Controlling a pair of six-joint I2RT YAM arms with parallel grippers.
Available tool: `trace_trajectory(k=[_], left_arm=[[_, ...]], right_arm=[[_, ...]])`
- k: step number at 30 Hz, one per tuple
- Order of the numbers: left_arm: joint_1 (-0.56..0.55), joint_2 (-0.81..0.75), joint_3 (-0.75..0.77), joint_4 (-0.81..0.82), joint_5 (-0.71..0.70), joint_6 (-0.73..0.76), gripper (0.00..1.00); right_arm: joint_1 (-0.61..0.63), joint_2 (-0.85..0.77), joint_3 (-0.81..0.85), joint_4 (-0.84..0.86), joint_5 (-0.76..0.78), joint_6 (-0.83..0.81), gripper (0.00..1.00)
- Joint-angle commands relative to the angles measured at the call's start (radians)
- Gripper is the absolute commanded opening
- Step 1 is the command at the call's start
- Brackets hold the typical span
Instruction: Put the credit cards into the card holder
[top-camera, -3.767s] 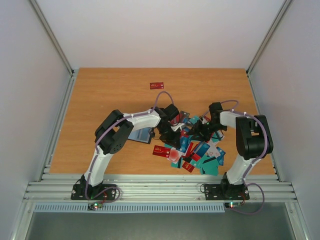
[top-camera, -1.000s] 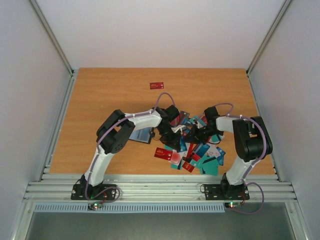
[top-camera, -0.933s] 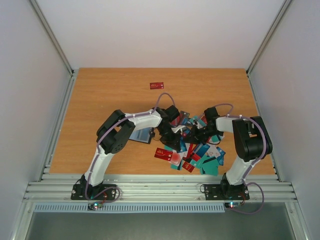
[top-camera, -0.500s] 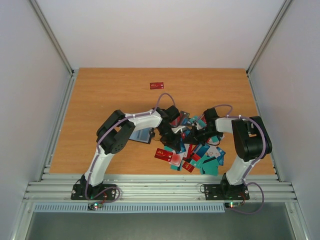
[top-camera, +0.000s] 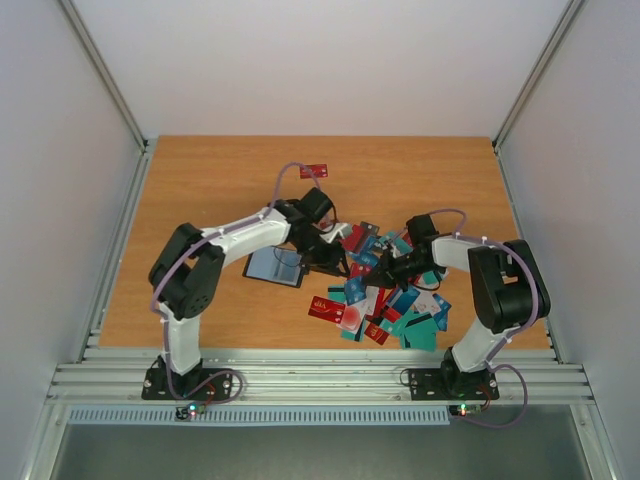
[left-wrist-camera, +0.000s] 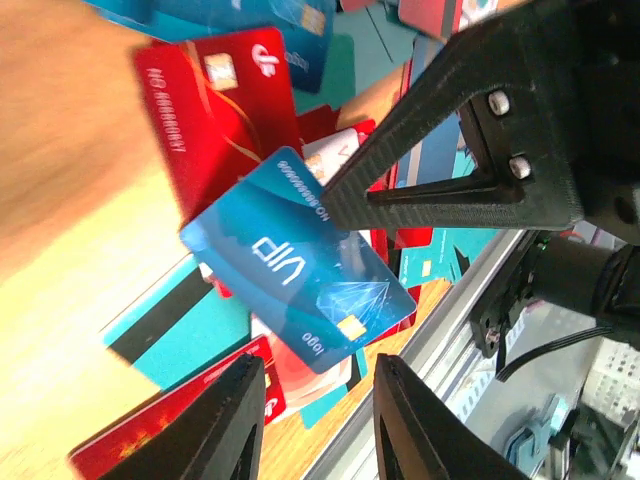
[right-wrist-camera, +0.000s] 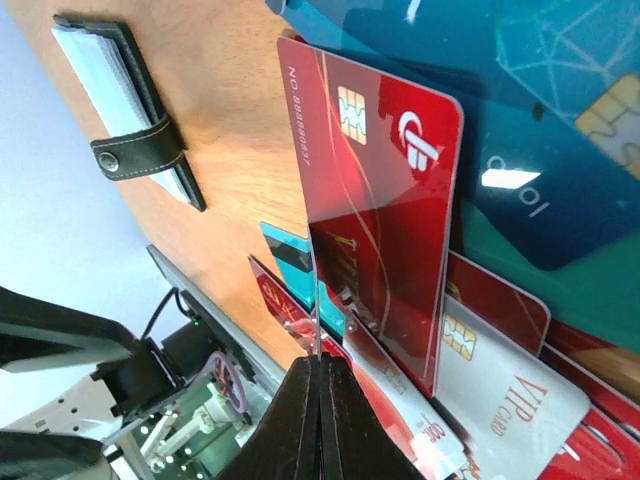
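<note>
The wooden table (top-camera: 200, 200) carried most credit cards (top-camera: 395, 300) in a loose heap, outside the black card holder (top-camera: 275, 266) lying at the heap's 9 o'clock, so the task looked barely started. The left gripper (left-wrist-camera: 315, 425) hung partly open and empty over a blue VIP card (left-wrist-camera: 300, 300). The right gripper (right-wrist-camera: 320, 400) was pinched shut, apparently on that blue card (right-wrist-camera: 380, 220). One stray red card (top-camera: 314, 171) lay at 12 o'clock.

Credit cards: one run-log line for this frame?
phase: card pickup | right gripper: shut on blue card | left gripper: open, empty | card holder: lying left of card pile
</note>
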Motion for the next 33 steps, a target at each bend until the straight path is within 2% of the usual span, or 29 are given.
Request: trace_trajectory(k=[1, 8, 18, 28, 33], left_arm=[[0.046, -0.102, -0.080, 0.061, -0.020, -0.046, 0.33], [0.126, -0.232, -0.162, 0.093, -0.069, -0.129, 0.46], [0.149, -0.288, -0.283, 0.309, 0.037, -0.261, 0.48], [0.235, -0.439, -0.251, 0.263, -0.009, -0.340, 0.60], [0.297, -0.520, -0.297, 0.372, 0.095, -0.398, 0.63]], right_arm=[[0.007, -0.038, -0.009, 0.006, -0.022, 0.057, 0.01], [0.007, -0.087, -0.004, 0.057, -0.049, 0.143, 0.01], [0.007, -0.119, 0.003, 0.104, -0.067, 0.217, 0.01], [0.007, -0.251, 0.076, 0.148, -0.093, 0.365, 0.01], [0.018, -0.286, 0.125, 0.207, -0.114, 0.454, 0.01]])
